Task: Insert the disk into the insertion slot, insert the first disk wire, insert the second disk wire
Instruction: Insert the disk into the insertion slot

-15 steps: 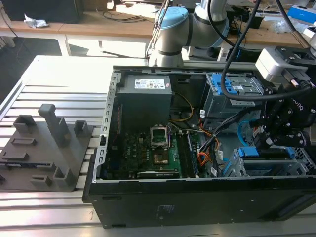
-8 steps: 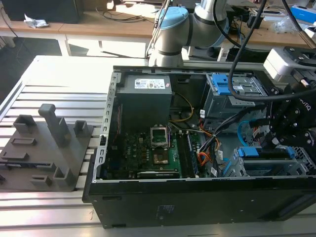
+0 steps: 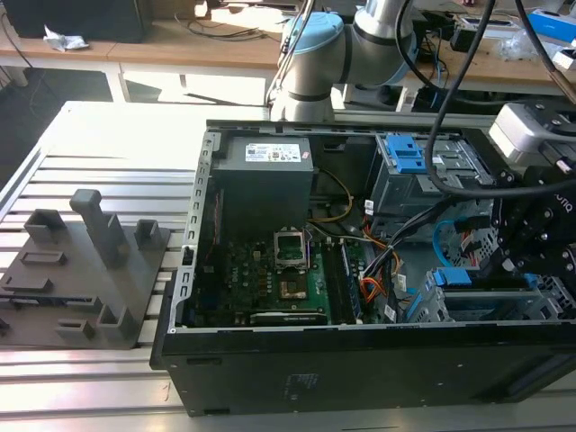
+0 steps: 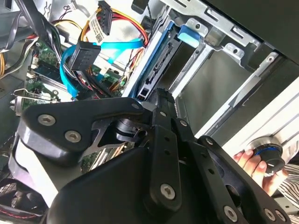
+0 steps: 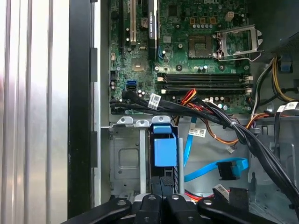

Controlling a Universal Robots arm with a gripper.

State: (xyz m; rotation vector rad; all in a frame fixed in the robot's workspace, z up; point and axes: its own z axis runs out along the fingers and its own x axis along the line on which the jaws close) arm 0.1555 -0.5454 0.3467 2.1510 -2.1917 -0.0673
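The disk [image 5: 164, 150] sits in the insertion slot [image 5: 124, 161], a silver cage at the case's front corner; its blue carrier [image 4: 189, 32] stands at the mouth. In the exterior view the disk [image 3: 457, 277] lies low on the right inside the insertion slot [image 3: 432, 310]. My gripper [image 4: 159, 95] is shut, with nothing between its fingers, and its tip is right at the disk's end; it also shows from outside [image 3: 513, 256] and from the other wrist camera [image 5: 161, 199]. The second disk wire [image 4: 110, 45] loops loose beside the cage and ends in a black plug [image 5: 229, 170]. Which cable is the first disk wire I cannot tell.
A black cable bundle [image 5: 224, 116] and orange wires [image 5: 219, 135] cross above the cage. A plug on red and yellow wires [image 4: 105, 14] hangs nearby. A person's hand [image 4: 252, 163] holds a knob outside the case. A grey fixture [image 3: 90, 270] stands on the exterior view's left.
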